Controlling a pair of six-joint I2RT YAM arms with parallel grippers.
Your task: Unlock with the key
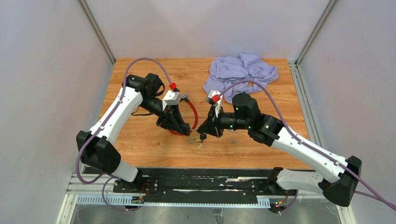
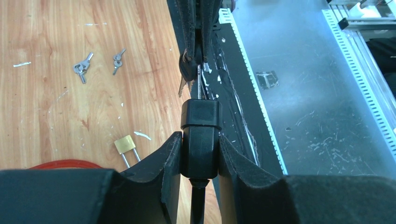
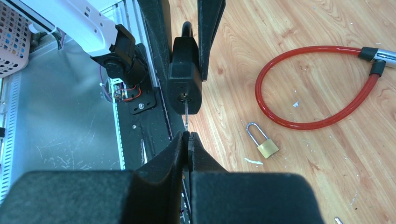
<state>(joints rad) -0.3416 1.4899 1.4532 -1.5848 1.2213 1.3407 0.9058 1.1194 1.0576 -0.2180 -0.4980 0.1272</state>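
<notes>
Left claw (image 2: 201, 141) is clamped around the black lock (image 2: 201, 114) to keep it steady, its keyhole (image 3: 185, 97) facing the right claw (image 3: 188, 137), which is pinched tight on the key (image 3: 186, 113) just past its tips, blade lined up into the keyhole, so I'd guess a twist comes next.

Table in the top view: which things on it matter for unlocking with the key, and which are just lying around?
In the job:
- black lock body, clamped in the left gripper
- key, pinched by the right gripper, blade at the keyhole

Lying about:
- red cable lock
- brass padlock
- loose key bunches
- purple cloth
</notes>
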